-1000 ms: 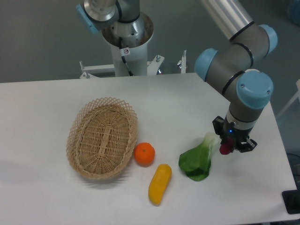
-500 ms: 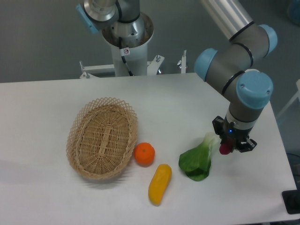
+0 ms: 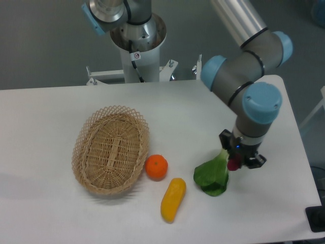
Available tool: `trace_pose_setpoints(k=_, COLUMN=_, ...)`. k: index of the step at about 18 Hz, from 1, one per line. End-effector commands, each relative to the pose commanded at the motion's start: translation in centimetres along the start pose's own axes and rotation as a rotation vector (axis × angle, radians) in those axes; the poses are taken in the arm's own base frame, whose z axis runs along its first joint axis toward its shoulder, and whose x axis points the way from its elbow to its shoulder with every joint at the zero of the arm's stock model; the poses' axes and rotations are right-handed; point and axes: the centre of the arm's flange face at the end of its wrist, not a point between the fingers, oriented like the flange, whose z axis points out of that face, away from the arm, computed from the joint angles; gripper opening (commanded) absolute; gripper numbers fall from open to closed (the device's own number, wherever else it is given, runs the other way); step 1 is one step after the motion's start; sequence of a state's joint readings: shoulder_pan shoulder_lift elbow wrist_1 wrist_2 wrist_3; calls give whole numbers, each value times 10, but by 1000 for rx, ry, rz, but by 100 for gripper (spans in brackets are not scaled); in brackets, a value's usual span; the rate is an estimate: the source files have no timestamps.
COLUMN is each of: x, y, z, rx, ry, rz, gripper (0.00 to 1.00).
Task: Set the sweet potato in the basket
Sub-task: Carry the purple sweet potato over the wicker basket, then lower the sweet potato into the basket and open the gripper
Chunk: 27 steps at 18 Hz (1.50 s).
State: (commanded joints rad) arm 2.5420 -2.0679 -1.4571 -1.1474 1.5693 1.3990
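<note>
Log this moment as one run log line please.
phase: carrying | gripper: shut on sweet potato, over leafy green | basket: empty, left of orange | step left: place in basket

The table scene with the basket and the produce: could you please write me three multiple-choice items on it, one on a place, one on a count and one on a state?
1. Where does the orange lie?
A. inside the basket
B. beside the basket's right rim
C. under the gripper

2. How many produce items rest directly on the table?
A. three
B. one
C. five

3. What is the state of the basket?
A. empty
B. holding the sweet potato
C. tipped on its side

Answers:
1 B: the orange sits just outside the rim.
2 A: the orange, the yellow-orange vegetable and the leafy green.
3 A: only bare weave shows inside; the sweet potato is in the gripper.
</note>
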Motion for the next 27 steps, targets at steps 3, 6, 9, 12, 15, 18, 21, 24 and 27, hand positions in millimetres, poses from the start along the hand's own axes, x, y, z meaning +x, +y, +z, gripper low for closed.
trace_pose_setpoints(k=3, x=16, y=-35, z=1, rx=2, ry=7, rz=14, gripper=12)
trace_pose_setpoints(k=6, x=36, y=-70, z=-1, rx=15, ry=15, rz=23, gripper=11)
trace_pose_setpoints(k=9, x=65, y=-96, z=-5, rx=56, ry=35, rz=47, gripper=11)
trace_pose_setpoints(k=12, x=95, y=-116, z=-11, rx=92, ry=55, rz=85, gripper=11)
trace_pose_setpoints(k=15, x=132, y=-144, z=-8, rx=90, ry=75, rz=145, gripper=11)
trace_pose_setpoints(k=18, x=169, y=-163, z=-9, rx=86, ry=88, rz=197, gripper=12)
trace_pose_setpoints(k=21, x=196, y=-178, z=3, rx=70, ry=117, rz=229, gripper=12)
trace_pose_setpoints(k=24, x=208, y=-177, z=14, rx=59, ry=145, rz=229, gripper=16)
trace_pose_setpoints(k=27, x=224, y=-178, z=29, rx=39, ry=175, rz=222, gripper=19)
